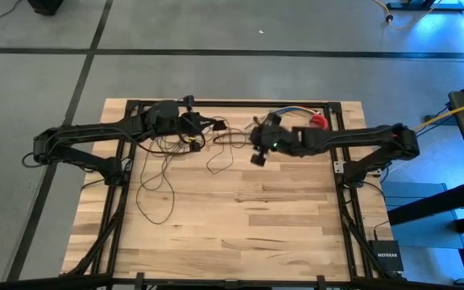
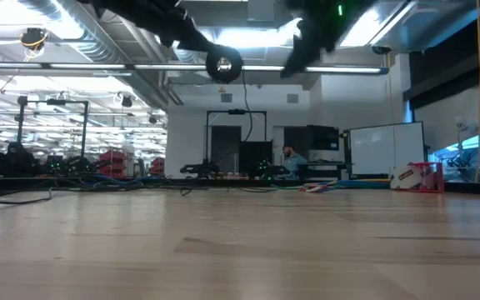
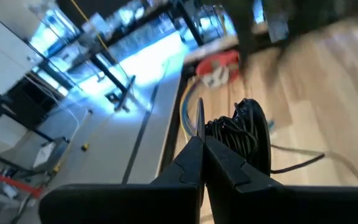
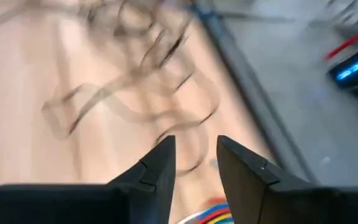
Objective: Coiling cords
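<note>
While the cords (image 1: 167, 165) sprawl in loops across the wooden tabletop (image 1: 240, 234) near its far edge, the left gripper (image 1: 193, 121) pinches a coiled bunch. The right gripper (image 1: 258, 158) hovers open, empty. Grey floor (image 1: 216, 32) surrounds the table.

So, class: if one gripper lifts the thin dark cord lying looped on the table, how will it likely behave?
Probably floppy: the cord lies in loose, uneven loops on the table, so it would likely sag and trail. It looks light, being very thin. Loops may snag or tangle, since strands cross near the left gripper, whose fingers are closed on a bunched section.
</note>
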Action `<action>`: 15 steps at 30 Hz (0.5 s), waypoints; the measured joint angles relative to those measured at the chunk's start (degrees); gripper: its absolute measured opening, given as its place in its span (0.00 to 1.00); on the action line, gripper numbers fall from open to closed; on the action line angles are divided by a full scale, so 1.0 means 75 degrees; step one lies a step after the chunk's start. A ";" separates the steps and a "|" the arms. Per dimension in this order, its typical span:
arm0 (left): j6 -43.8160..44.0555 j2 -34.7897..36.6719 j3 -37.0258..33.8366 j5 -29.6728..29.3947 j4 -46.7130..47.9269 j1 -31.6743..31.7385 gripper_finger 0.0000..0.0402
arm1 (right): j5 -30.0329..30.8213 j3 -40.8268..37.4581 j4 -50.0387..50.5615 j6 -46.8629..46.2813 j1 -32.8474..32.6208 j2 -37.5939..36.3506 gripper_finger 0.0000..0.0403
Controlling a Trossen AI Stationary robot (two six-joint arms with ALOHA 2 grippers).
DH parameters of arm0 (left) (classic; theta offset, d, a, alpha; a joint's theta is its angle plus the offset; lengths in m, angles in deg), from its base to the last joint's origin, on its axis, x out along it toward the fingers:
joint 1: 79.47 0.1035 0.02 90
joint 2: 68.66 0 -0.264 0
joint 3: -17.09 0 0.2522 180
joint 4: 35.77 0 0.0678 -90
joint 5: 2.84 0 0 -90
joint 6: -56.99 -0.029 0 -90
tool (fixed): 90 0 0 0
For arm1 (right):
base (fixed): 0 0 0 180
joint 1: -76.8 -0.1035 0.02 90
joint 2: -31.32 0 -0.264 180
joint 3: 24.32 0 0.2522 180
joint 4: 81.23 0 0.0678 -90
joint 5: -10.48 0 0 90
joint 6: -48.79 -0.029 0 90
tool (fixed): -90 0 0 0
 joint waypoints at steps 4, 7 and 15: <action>0.0256 -0.0169 -0.0032 0.0022 -0.0744 -0.0087 0.00 | 0.0152 -0.1526 -0.2288 -0.0385 -0.0266 0.0178 0.30; 0.0573 -0.0306 -0.0449 0.0026 -0.1798 -0.0037 0.00 | 0.0543 -0.2761 -0.4776 -0.0322 -0.0471 0.0267 0.30; 0.2086 -0.0647 -0.1945 0.0878 -0.5218 0.0841 0.00 | 0.0842 -0.4675 -0.8593 -0.0220 -0.0565 0.0363 0.30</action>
